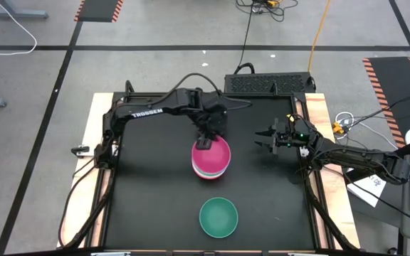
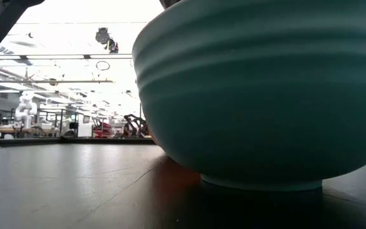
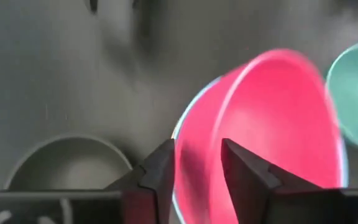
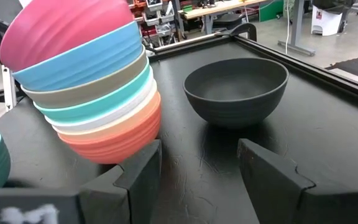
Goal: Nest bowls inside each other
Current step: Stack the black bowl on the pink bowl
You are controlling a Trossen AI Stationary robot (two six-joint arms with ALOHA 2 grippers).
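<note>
Out in front of the stack, closest to the table's front edge, sits the green bowl, upright and on its own, well apart from everything else. We reckon it's just waiting its turn, since nothing is reaching for it.

Next back is the stack itself, around the middle of the table. We count magenta on top, then blue, tan, teal, white, peach and a reddish one at the bottom. The magenta bowl isn't seated flat: it leans to one side on the stack, so it probably still needs to settle or get a nudge.

The left gripper is right at the far rim of that magenta bowl, one finger inside the wall and one outside. From the wrist view the fingers look apart with slack around the rim, not pinching it. That straddle makes sense for dropping a bowl in by its edge.

Off to the stack's right, the right gripper hovers with its fingers spread wide and nothing between them. It's aimed between the stack and the black bowl, which stands upright beyond the stack. Our guess is it's lined up for that one.

Two bowls are left to nest: black and green.
</note>
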